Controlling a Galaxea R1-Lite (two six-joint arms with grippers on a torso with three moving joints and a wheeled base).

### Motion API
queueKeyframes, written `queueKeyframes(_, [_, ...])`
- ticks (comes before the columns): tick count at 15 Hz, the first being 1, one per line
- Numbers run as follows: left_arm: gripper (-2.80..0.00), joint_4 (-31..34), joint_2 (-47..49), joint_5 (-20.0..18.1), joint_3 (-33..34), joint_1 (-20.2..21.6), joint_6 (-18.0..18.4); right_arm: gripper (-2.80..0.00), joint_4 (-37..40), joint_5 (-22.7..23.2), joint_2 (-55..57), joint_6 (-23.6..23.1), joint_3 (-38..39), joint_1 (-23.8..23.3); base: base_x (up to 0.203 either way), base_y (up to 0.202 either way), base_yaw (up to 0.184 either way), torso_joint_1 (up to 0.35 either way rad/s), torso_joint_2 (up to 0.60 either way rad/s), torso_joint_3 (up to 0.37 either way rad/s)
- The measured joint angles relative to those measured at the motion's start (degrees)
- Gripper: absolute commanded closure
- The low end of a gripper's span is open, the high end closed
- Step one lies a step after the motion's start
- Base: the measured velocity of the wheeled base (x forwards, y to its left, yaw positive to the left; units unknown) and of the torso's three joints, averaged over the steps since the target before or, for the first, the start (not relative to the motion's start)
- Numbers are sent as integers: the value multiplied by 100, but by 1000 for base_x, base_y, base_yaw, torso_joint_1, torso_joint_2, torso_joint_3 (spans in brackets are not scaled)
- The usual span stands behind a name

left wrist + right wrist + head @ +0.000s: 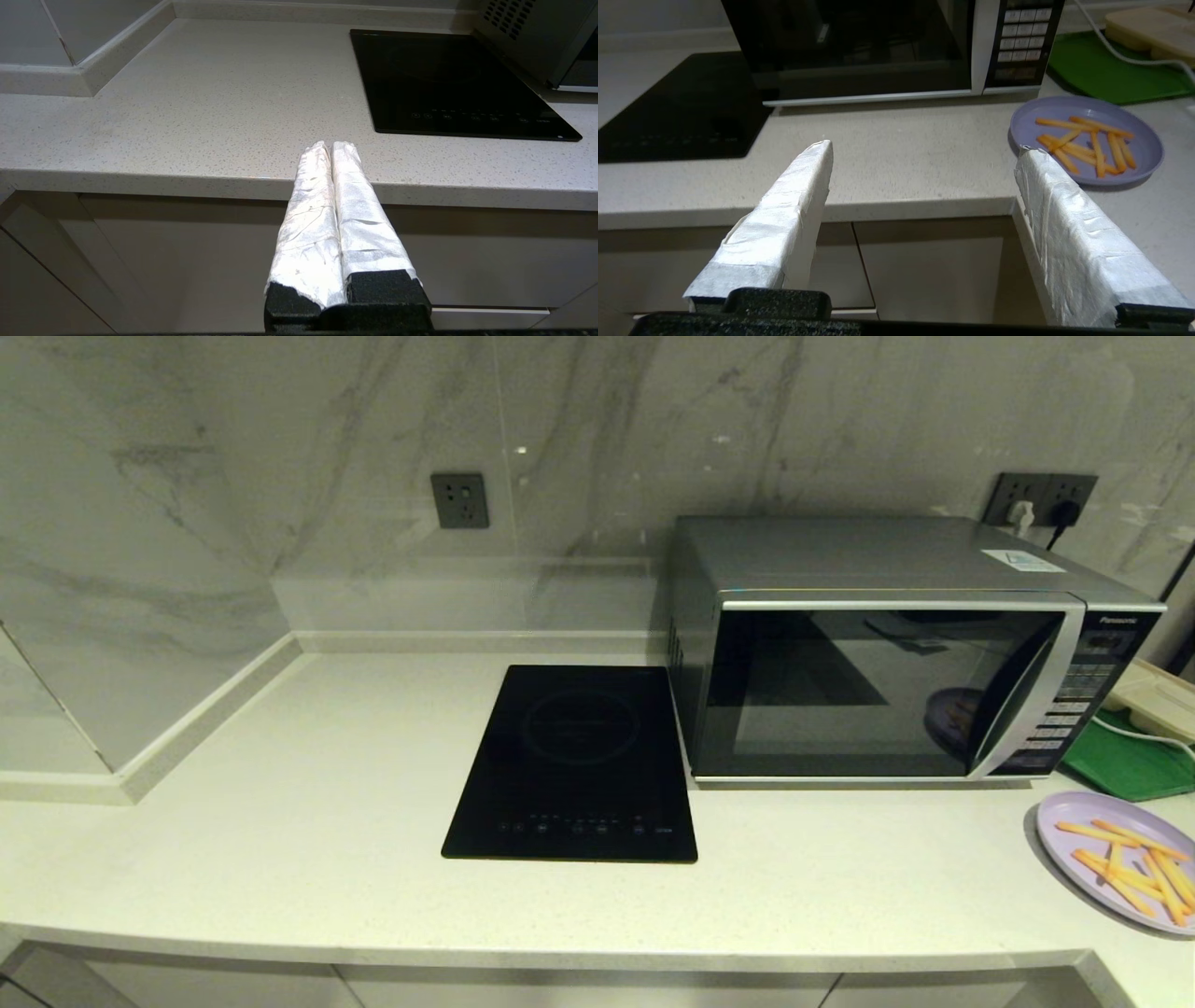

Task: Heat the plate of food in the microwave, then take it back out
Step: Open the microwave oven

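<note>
Plate of food (1087, 140) sits on the counter (901, 154), just beyond the right gripper (924, 149) and toward its outer finger, in front of the microwave (878, 46), whose door is closed. Right gripper: fingers spread wide, empty, level with the counter edge. Left gripper (332, 145): fingers pressed together, empty, at the counter edge, cooktop (448, 84) ahead.

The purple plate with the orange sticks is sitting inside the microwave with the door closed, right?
Not quite. The door is closed, but the plate of food sits outside, on the counter in front of the microwave, near its button side. The head view shows it; the right wrist view does too.
</note>
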Motion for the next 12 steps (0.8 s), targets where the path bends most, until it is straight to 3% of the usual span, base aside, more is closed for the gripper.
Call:
queueKeyframes(2, [0, 2, 0, 0, 0, 0, -2, -280, 31, -40, 519, -11, -536, 0, 0, 0, 0, 0, 0, 0])
queueKeyframes(4, [0, 2, 0, 0, 0, 0, -2, -280, 29, -356, 1230, -152, -966, 0, 0, 0, 0, 0, 0, 0])
queueKeyframes(9, [0, 0, 0, 0, 0, 0, 1, -280, -585, -1996, 3540, -1218, -1895, 0, 0, 0, 0, 0, 0, 0])
queueKeyframes(12, [0, 1, 0, 2, 0, 0, -2, -280, -1181, -2897, 5042, -1530, -2564, 1, 0, 0, 0, 0, 0, 0])
